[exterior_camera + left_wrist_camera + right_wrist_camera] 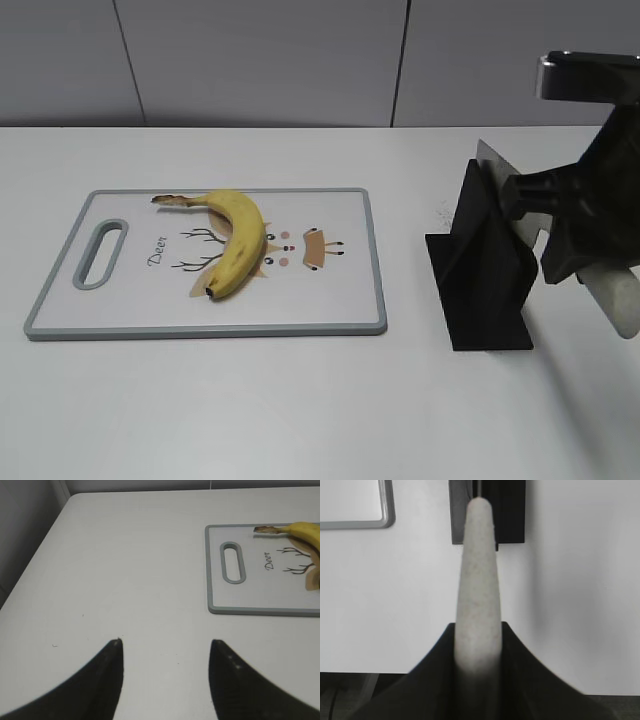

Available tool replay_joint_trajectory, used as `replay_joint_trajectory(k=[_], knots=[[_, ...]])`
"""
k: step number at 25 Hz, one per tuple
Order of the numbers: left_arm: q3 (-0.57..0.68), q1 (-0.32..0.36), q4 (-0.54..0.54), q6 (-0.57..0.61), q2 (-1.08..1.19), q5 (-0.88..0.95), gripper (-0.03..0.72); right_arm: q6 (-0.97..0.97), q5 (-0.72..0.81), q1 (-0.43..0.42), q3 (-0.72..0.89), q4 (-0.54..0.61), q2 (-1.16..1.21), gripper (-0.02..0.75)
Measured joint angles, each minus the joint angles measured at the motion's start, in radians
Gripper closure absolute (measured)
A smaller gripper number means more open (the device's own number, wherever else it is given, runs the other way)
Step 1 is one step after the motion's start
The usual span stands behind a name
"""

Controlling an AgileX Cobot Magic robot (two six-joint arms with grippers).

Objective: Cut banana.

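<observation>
The yellow banana (238,240) lies curved on the white cutting board (330,300), brown stem to the back left, dark tip to the front. Its stem end also shows in the left wrist view (300,529) on the board (250,600). My right gripper (477,627) is shut on the pale grey knife handle (477,565). In the exterior view this gripper (585,262) holds the handle (620,300) at the right, with the blade (492,160) in the black knife stand (485,270). My left gripper (165,642) is open and empty above bare table, left of the board.
The board has a grey rim and a handle slot (100,255) at its left end. The white table's left edge (30,575) and a grey wall lie near the left gripper. The knife stand (510,510) sits right of the board.
</observation>
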Motion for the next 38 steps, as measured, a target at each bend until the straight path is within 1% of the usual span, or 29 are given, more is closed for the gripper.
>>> replay_joint_trajectory(k=[10,17,21,23,27,29,33,38], knots=[[0.000,0.000,0.000,0.000,0.000,0.000,0.167,0.004,-0.001,0.000,0.000,-0.009,-0.082,0.568],[0.000,0.000,0.000,0.000,0.000,0.000,0.226,0.004,0.006,0.000,0.000,-0.029,-0.136,0.568],[0.000,0.000,0.000,0.000,0.000,0.000,0.234,0.004,0.023,0.000,-0.031,-0.041,-0.168,0.568],[0.000,0.000,0.000,0.000,0.000,0.000,0.223,0.004,0.027,0.000,-0.053,-0.044,-0.180,0.568],[0.000,0.000,0.000,0.000,0.003,0.000,0.142,-0.042,0.028,0.000,-0.078,-0.045,-0.185,0.568],[-0.001,0.000,0.000,0.000,0.016,0.001,0.118,-0.089,0.021,0.000,-0.086,-0.045,-0.185,0.568],[-0.034,0.000,-0.002,0.000,0.078,-0.005,0.107,-0.165,0.009,0.000,-0.114,-0.045,-0.185,0.568],[-0.073,-0.041,-0.048,0.036,0.201,-0.046,0.107,-0.357,-0.013,0.000,-0.169,-0.010,-0.170,0.568]])
